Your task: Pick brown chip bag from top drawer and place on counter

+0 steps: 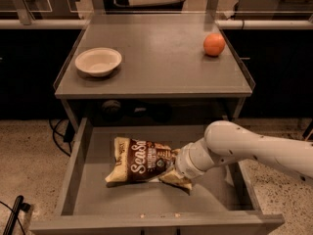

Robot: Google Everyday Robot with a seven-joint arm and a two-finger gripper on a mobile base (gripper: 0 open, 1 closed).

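Note:
The brown chip bag [139, 161], dark brown with white script and cream ends, lies across the middle of the open top drawer [78, 175]. My gripper [172, 169] comes in from the right on a white arm and sits at the bag's right end. That end is bunched up under the wrist, and the gripper is shut on it. The wrist hides most of the grip. The bag's left end points toward the drawer's left wall. The grey counter [161, 58] lies above and behind the drawer.
A cream bowl [98, 60] stands on the counter's left side and an orange [214, 44] at its far right. Speckled floor flanks the drawer, with a dark cable [58, 131] on the left. The drawer's front rim [156, 222] runs along the bottom.

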